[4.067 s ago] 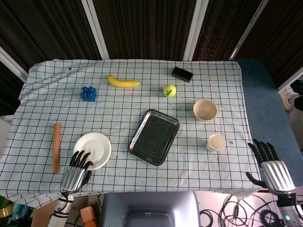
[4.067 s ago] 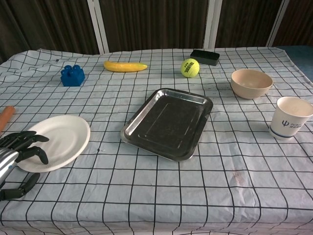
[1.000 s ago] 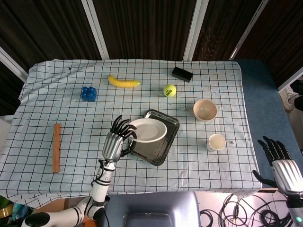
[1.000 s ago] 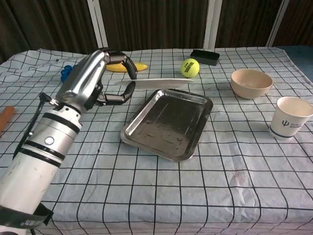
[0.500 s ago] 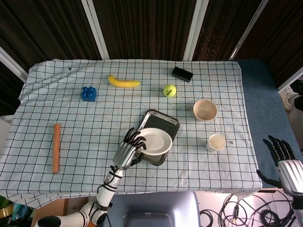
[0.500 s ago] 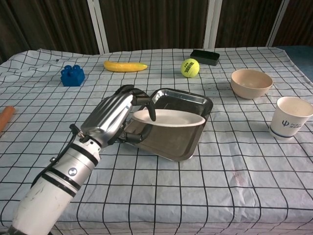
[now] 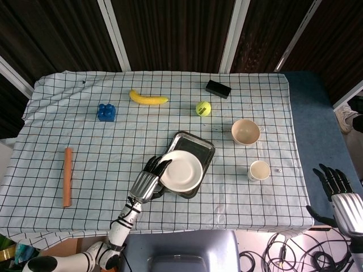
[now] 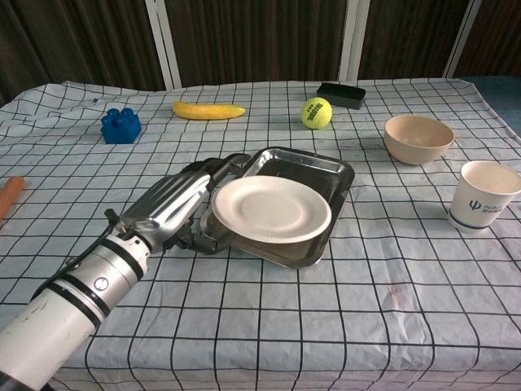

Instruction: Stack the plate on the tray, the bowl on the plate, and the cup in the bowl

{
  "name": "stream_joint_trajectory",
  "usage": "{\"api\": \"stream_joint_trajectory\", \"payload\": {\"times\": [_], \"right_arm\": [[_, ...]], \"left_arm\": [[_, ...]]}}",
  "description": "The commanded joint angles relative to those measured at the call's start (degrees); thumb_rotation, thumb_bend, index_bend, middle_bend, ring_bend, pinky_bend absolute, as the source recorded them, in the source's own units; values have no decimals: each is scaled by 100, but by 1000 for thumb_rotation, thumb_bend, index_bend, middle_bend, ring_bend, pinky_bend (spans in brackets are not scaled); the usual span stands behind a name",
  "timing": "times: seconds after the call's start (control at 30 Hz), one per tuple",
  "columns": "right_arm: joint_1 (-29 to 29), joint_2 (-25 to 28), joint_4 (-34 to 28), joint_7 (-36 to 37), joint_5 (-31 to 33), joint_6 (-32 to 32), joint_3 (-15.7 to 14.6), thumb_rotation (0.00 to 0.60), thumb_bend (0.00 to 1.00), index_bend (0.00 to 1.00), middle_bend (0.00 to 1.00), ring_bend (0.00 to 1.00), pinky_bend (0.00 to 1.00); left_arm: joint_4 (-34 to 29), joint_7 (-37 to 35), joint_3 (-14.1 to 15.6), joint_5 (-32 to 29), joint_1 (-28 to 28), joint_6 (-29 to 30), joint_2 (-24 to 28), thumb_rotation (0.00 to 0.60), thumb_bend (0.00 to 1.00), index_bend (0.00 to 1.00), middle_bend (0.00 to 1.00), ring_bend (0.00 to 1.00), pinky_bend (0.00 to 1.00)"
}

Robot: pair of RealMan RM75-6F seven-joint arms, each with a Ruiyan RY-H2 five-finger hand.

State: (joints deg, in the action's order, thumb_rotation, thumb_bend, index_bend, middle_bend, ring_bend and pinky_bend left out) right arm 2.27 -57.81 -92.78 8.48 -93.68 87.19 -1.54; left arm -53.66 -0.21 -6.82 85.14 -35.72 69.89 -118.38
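The plate [image 8: 271, 209] covers most of the tray [image 8: 313, 163], hiding its near half and whether the two touch. The left hand [image 8: 175, 204] grips the plate's edge, its fingertips visible over the rim. The right hand [image 7: 339, 192] is cut off by the head view's edge.

This looks like a robot test lab rather than a home. A table [image 7: 51, 96] under a checked cloth holds an unrelated mix around a metal tray [image 7: 202, 148]: a banana [image 7: 148, 98], a tennis ball [image 7: 203, 107] and a blue toy brick [image 7: 105, 111] beyond it. Loose cables [image 7: 283, 252] trail on the floor beside the table, and dark panels with pale posts [image 7: 233, 34] stand behind it.
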Motion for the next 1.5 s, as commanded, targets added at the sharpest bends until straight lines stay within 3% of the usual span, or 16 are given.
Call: {"api": "stream_joint_trajectory", "payload": {"times": [0.03,0.4,0.57,0.7,0.9,1.07,1.23,1.5], "right_arm": [[1,-3,-1,-21,-18,-6,-9,600,169,0,0,0,0],[28,-107,-50,-339,-276,-79,-128,600,169,0,0,0,0],[116,-191,15,-215,-615,-75,-213,600,169,12,0,0,0],[451,-338,45,-208,-1046,-349,-243,600,185,73,0,0,0],[1293,-776,-276,-888,-1424,-1438,-88,600,397,142,0,0,0],[2036,-1519,-495,-1353,-1104,-2628,210,600,682,188,0,0,0],[2649,-2493,-417,-2109,-363,-3655,620,600,729,203,0,0,0],[3279,-4204,549,-3291,719,-4269,1047,600,766,216,0,0,0]], "left_arm": [[-285,187,4,-141,82,-151,196,600,323,0,90,1,50],[-2498,1564,54,-900,357,-715,1621,600,346,0,16,0,49],[-2937,1649,213,-768,525,-529,2203,600,406,0,16,0,48],[-3164,1579,479,-568,875,-136,2964,600,426,0,16,0,47],[-2819,684,812,-312,1540,584,3695,600,437,0,19,0,47],[-1928,-475,1039,68,1929,1046,3725,600,471,0,23,0,50],[-1248,-621,1145,239,2293,1488,3599,600,509,0,31,0,48],[-1078,-864,1284,499,2688,1940,3712,600,509,0,31,0,45]]}}
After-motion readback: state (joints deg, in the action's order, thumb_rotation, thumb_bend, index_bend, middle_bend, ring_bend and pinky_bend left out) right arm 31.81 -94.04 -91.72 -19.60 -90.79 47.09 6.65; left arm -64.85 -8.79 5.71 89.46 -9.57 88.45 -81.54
